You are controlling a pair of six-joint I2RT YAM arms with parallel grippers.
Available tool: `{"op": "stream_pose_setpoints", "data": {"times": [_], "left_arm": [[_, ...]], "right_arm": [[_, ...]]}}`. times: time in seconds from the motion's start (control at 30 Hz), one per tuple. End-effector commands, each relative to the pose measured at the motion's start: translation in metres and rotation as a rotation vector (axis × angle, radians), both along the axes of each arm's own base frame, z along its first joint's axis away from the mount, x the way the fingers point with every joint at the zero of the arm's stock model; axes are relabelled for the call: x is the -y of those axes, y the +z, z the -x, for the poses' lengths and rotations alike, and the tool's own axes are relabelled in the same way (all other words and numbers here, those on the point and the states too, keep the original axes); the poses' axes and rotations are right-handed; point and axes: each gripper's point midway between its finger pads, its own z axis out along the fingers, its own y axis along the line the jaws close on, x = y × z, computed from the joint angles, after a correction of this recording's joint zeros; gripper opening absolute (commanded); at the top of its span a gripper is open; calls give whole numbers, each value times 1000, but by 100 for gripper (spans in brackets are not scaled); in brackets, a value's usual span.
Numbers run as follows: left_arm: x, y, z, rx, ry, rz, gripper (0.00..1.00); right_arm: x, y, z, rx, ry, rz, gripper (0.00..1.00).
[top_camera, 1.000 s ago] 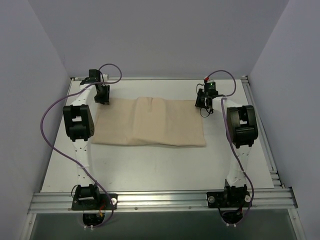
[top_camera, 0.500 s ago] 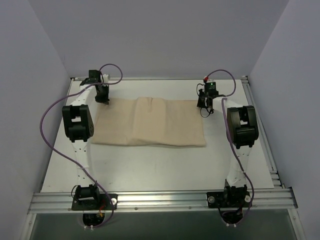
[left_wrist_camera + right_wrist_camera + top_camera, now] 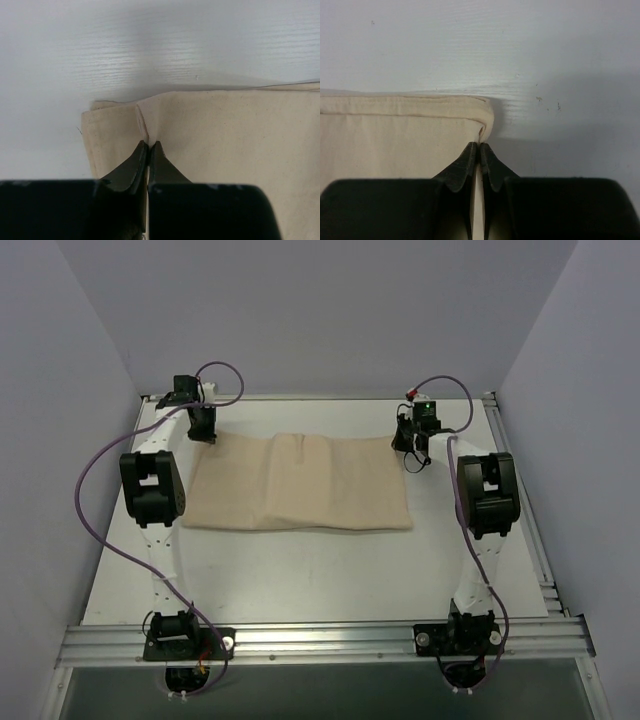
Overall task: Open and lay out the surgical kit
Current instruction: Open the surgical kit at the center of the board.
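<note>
The surgical kit is a folded beige cloth wrap (image 3: 300, 483) lying flat in the middle of the white table. Its tray, clamps, tweezers and packets are hidden inside. My left gripper (image 3: 203, 430) is at the wrap's far left corner, shut on a pinch of the cloth (image 3: 215, 130), with a small ridge of fabric rising at the fingertips (image 3: 148, 145). My right gripper (image 3: 410, 443) is at the far right corner, shut on the cloth's hemmed edge (image 3: 400, 135), the corner fold bunched at the fingertips (image 3: 479, 146).
Grey walls enclose the table on three sides. A metal rail (image 3: 320, 638) runs along the near edge by the arm bases. Bare white table (image 3: 320, 570) lies in front of the wrap and beyond its far edge (image 3: 150, 45).
Both grippers have risen slightly. The left arm's cable loop has shifted.
</note>
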Motion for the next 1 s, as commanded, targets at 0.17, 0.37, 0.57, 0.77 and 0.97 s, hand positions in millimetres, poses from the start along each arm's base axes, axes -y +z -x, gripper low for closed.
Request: {"op": "stream_pose_setpoints", "data": {"times": [0.17,0.37,0.57,0.77,0.97], "left_arm": [[-9,30,-12,90,8,-25,2],[-13,31,-11,90,16,-35,2],[-14,33,-11,91,19,-41,2],[-16,27,-9,71,22,-49,2],[-21,25,-8,72,38,-64,2]], "right_arm": [[-1,59,2,141,11,-35,7],[-14,34,5,87,69,-66,3],[-16,28,-3,83,62,-46,16],[0,19,-25,54,12,-12,37],[-4,7,-30,16,28,-14,38]]}}
